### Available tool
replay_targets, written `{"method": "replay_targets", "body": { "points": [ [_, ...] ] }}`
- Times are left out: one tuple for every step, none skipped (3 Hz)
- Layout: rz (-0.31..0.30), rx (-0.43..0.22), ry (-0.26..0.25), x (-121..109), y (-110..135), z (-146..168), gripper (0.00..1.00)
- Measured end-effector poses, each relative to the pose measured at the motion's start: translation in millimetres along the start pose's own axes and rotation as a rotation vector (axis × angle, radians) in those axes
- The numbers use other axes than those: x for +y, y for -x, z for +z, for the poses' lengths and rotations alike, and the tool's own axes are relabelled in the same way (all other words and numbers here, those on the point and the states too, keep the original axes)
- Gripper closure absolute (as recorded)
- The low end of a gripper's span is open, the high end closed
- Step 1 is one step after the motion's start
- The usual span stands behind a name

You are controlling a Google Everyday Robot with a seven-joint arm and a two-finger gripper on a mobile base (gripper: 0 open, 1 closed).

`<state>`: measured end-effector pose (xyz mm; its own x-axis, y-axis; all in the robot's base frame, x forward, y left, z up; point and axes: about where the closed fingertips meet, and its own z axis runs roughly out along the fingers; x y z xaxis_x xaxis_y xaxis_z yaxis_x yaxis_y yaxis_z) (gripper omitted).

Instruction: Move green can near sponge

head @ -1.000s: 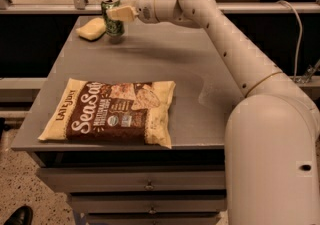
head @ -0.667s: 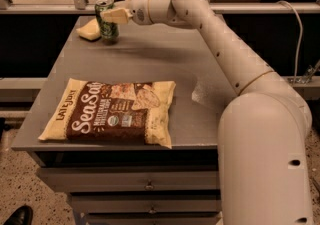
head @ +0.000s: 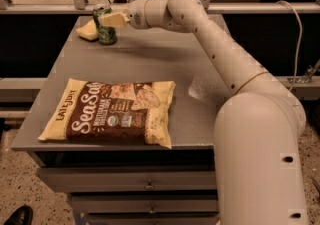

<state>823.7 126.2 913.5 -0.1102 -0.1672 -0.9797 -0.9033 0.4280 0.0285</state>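
Where the gripper (head: 104, 18) sits: back-left corner of the grey metal table (head: 150, 64), opening at the can's upper half.
Can: slim green drink can (head: 106, 33), silver rim, upright, touching the sponge.
Sponge: pale yellow soft sponge (head: 86, 30), at the back edge, left of the can.
Bag: large brown-and-yellow chip bag (head: 112, 111), flat by the front edge, well apart.
Open room: bare tabletop between bag and can, and along the right edge.

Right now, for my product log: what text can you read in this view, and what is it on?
"LATE JULY": chip bag, left end.
"Sea Salt": chip bag, large script.
Smaller print on the chip bag: too blurred to read.
Markings on the green can, beside the sponge: unreadable.
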Motion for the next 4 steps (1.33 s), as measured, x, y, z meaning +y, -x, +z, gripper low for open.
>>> {"method": "replay_targets", "body": {
  "points": [
    [-0.004,-0.001,-0.004,-3,-3,2,0.12],
    [-0.018,-0.007,-0.009,-8,-3,0,0.00],
    [-0.044,-0.007,-0.020,-14,-2,-22,0.00],
    [-0.149,0.048,-0.128,-33,11,-123,0.00]
  ]
}}
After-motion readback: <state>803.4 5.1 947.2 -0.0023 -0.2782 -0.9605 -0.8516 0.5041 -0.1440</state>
